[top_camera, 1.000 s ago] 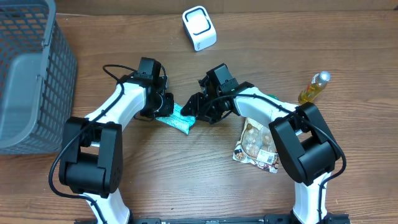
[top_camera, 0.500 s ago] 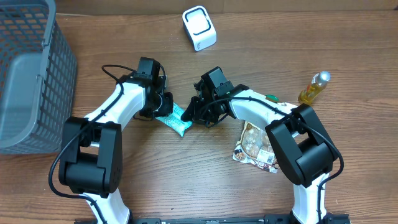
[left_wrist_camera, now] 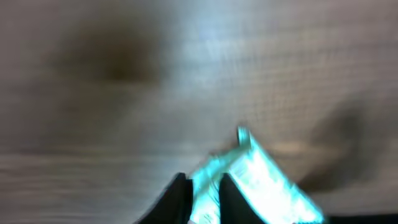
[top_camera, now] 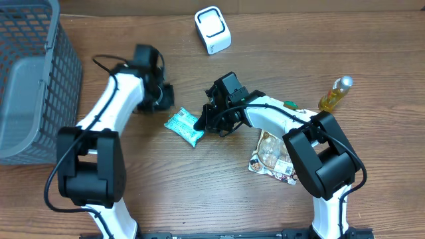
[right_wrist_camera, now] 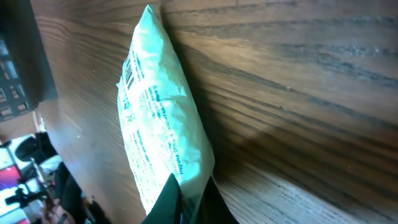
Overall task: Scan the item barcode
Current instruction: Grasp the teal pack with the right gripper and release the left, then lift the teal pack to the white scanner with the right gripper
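Wooden counter [top_camera: 219,192], with a grey basket [top_camera: 26,86] at the frame's upper left. Right gripper [top_camera: 201,121], at centre, is clamped on the right-hand end of the teal packet [top_camera: 183,126], which lies on the counter just left of centre. Left gripper [top_camera: 165,98] is up and left of the packet and apart from it; its view is blurred, but its fingers are slightly open. White scanner [top_camera: 212,29] at top centre.
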Action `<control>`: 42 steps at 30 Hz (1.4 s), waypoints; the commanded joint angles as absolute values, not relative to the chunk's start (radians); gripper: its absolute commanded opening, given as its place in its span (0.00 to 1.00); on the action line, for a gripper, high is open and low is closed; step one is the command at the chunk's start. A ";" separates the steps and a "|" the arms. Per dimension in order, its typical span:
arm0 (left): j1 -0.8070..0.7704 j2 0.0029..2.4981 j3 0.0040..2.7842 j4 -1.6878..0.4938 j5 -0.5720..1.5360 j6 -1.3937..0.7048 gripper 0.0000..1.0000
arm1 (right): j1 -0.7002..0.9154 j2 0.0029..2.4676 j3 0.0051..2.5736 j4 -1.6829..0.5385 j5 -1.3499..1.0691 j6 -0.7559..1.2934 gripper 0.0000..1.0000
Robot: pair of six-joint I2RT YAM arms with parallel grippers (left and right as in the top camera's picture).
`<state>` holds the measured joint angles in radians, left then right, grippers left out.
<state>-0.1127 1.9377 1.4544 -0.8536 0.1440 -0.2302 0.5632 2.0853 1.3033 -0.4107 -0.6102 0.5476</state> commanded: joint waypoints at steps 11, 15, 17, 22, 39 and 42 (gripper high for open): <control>-0.072 1.950 1.488 -0.836 0.023 -0.232 1.00 | 0.501 2.011 1.553 -0.721 -0.372 0.142 0.04; -0.072 1.950 1.488 -0.836 0.023 -0.232 1.00 | 0.488 1.998 1.744 -0.880 -0.151 0.001 0.04; -0.072 1.950 1.488 -0.836 0.023 -0.232 1.00 | 0.488 1.997 1.832 -0.914 -0.028 -0.069 0.04; -0.072 1.950 1.488 -0.836 0.023 -0.232 0.99 | 0.498 1.997 1.920 -0.839 0.211 -0.312 0.04; -0.072 1.950 1.488 -0.836 0.023 -0.232 1.00 | 0.495 2.184 1.917 -0.208 0.593 -0.931 0.04; -0.072 1.950 1.488 -0.836 0.023 -0.232 1.00 | 0.495 2.239 1.917 -0.073 0.659 -1.026 0.04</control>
